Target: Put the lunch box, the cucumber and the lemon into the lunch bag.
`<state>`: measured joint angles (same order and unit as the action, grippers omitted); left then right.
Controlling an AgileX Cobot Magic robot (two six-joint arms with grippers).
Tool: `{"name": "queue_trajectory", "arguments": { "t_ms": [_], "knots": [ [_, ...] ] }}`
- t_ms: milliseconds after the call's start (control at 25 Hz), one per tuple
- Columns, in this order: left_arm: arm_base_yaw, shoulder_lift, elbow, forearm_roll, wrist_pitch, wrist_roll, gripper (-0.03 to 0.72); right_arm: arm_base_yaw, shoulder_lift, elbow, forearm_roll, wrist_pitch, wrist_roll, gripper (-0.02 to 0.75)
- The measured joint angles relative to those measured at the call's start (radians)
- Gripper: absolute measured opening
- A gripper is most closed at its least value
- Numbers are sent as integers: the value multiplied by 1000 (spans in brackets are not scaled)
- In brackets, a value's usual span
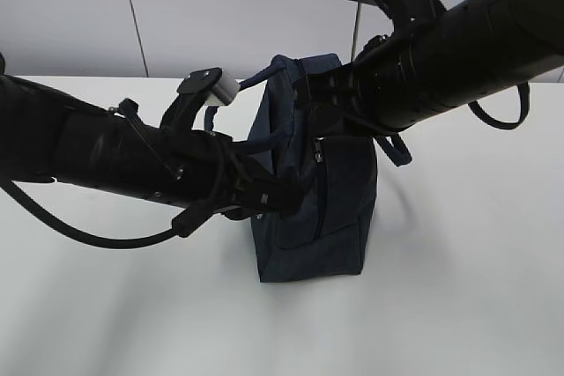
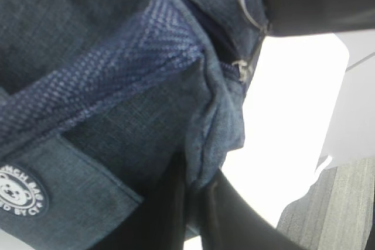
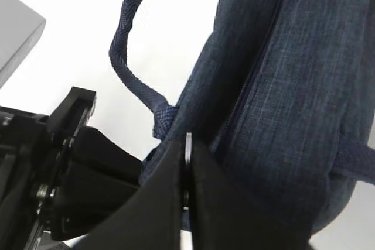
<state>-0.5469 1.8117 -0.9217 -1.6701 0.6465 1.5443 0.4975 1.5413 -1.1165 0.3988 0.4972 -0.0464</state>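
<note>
The lunch bag stood upright between both grippers: left gripper pinched its fabric edge at nine o'clock, right gripper clamped the metal ring pull at one o'clock.

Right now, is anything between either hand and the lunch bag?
Nothing visible. Both hands are already on the lunch bag: the left hand is pinched shut on a fold of its navy fabric, and the right hand is shut on a thin metal piece at the bag's edge.
</note>
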Motion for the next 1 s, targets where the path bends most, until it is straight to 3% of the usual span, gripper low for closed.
{"name": "queue_trajectory", "arguments": {
  "t_ms": [1000],
  "knots": [
    [0,-58,27,3,-92,-42,-6,0,29,-10,-41,-91,0,0]
  ]
}}
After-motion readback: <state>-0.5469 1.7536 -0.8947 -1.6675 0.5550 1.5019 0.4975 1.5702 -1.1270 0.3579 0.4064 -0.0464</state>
